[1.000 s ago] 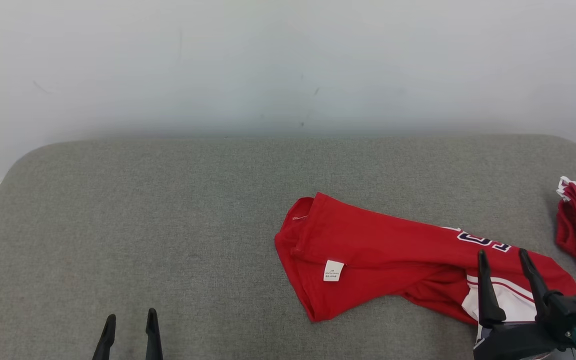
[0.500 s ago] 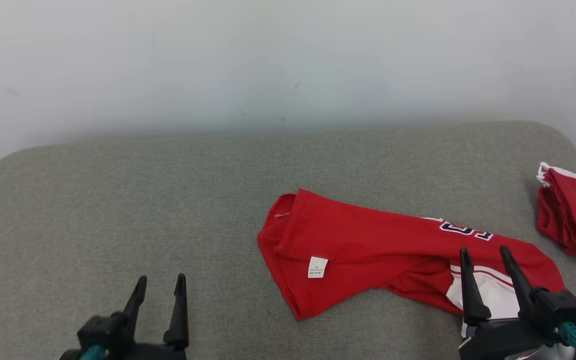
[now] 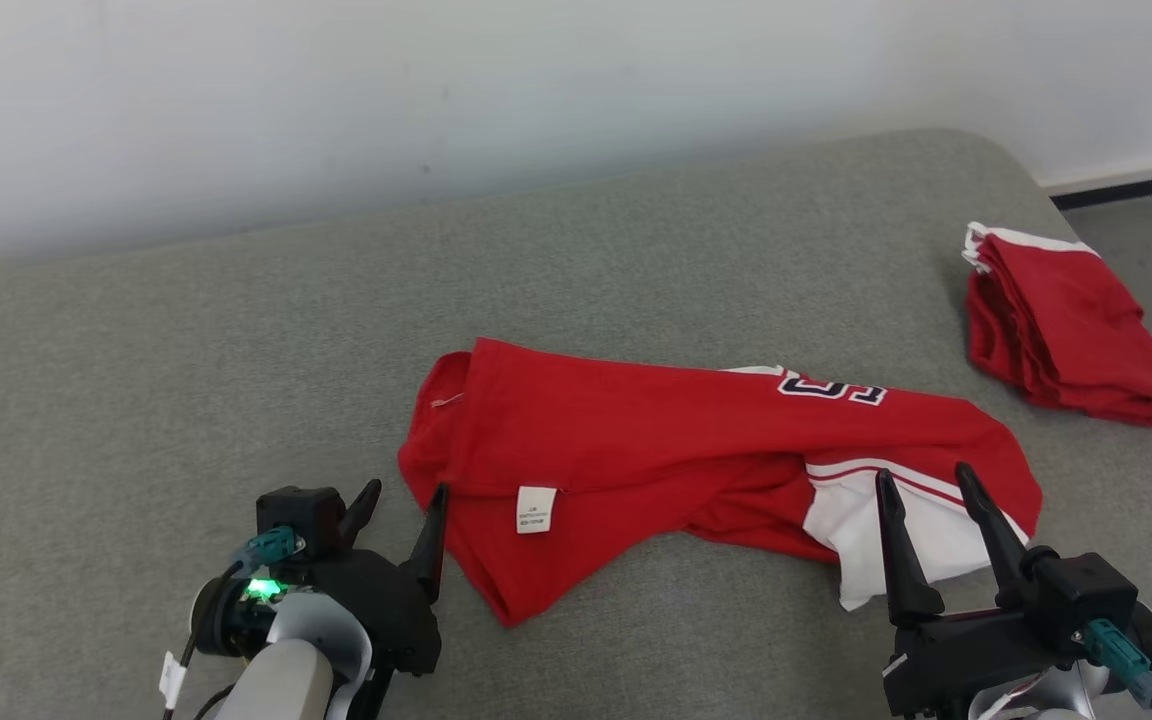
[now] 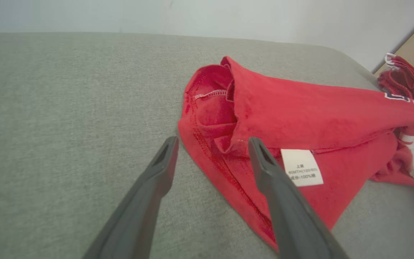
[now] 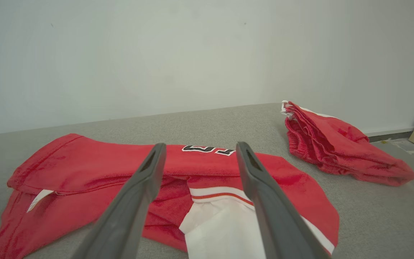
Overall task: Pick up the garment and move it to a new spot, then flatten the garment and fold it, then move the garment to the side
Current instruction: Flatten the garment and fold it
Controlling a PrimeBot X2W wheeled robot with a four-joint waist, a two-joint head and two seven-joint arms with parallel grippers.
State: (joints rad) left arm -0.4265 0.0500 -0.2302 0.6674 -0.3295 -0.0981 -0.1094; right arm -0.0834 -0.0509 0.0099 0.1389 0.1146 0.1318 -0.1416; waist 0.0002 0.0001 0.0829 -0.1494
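Note:
A red garment [image 3: 656,440] with a white sleeve, dark lettering and a white care label lies crumpled across the middle of the grey cushioned surface [image 3: 186,380]. My left gripper [image 3: 404,500] is open at the garment's left hem; in the left wrist view the left gripper [image 4: 212,144] straddles that red hem [image 4: 225,144] without closing on it. My right gripper [image 3: 921,480] is open just above the white sleeve [image 3: 886,530]; in the right wrist view the right gripper [image 5: 199,149] points over the garment [image 5: 102,169], and nothing sits between its fingers.
A second red garment [image 3: 1066,330], folded with white trim, lies at the right edge of the cushion, also seen as a folded pile [image 5: 336,144] in the right wrist view. A pale wall [image 3: 436,80] stands behind. Floor [image 3: 1146,230] shows beyond the right edge.
The head camera has tilted and turned, shifting the whole scene. My left gripper has advanced up to the garment's left hem. Both grippers stay open.

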